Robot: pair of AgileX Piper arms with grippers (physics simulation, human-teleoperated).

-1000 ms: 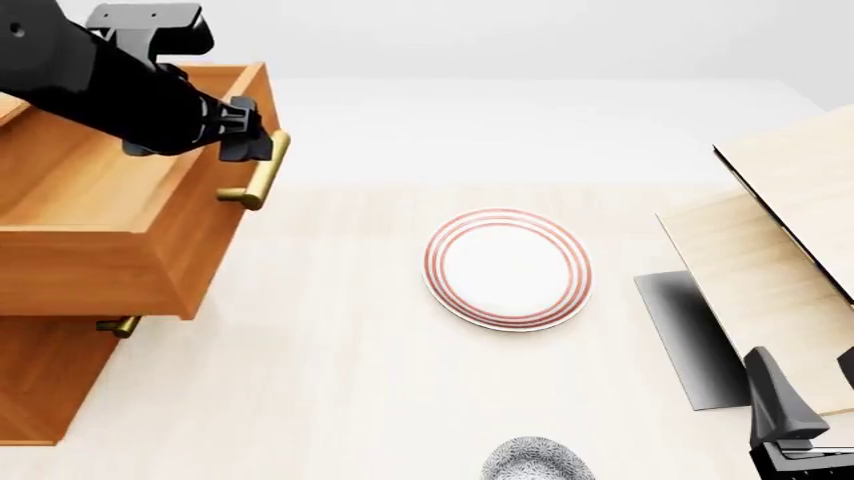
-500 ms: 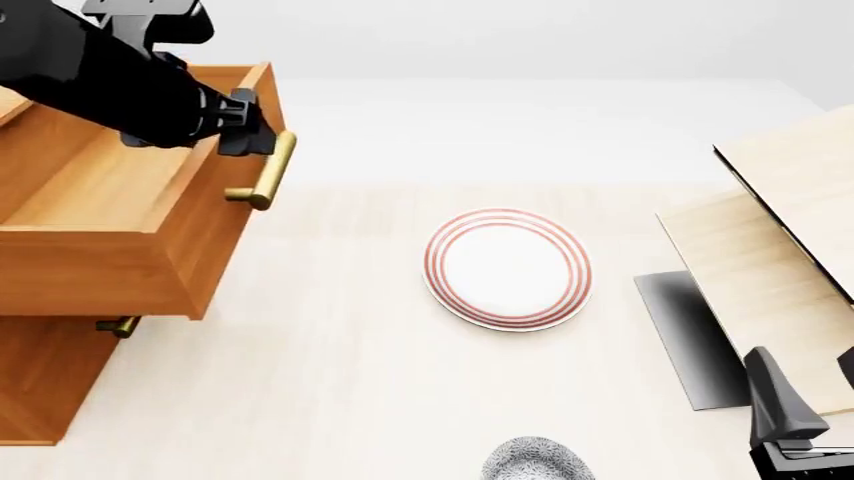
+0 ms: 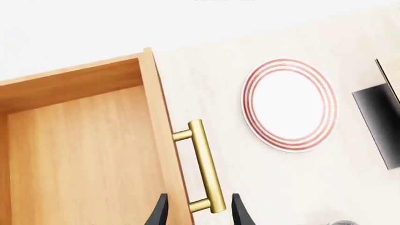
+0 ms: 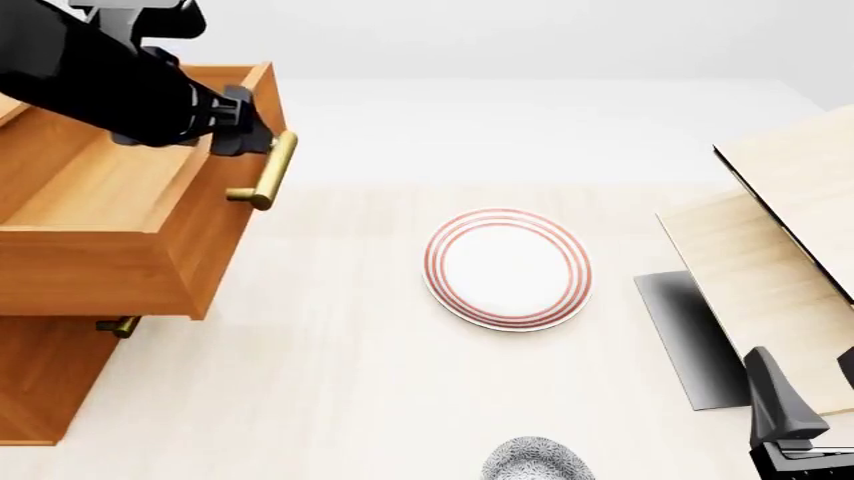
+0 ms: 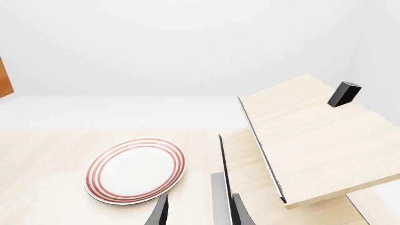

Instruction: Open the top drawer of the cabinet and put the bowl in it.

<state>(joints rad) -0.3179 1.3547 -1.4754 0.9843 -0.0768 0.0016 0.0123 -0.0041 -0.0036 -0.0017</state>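
Observation:
The cabinet stands at the left, and its top drawer is pulled well out and shows empty. My left gripper is at the far end of the brass handle. In the left wrist view its fingers stand wide apart on either side of the handle, so it is open. The speckled bowl sits at the near edge of the table, cut off by the frame. My right gripper is open and empty at the near right, well away from the bowl.
A flat white plate with red rings lies mid-table, between the drawer and the pale light-wood boards at the right. A lower drawer's handle shows under the open drawer. A small dark block rests on the upper board.
The top drawer has slid a little further out towards the plate, with my left gripper at its handle. The right arm, bowl and plate have not moved.

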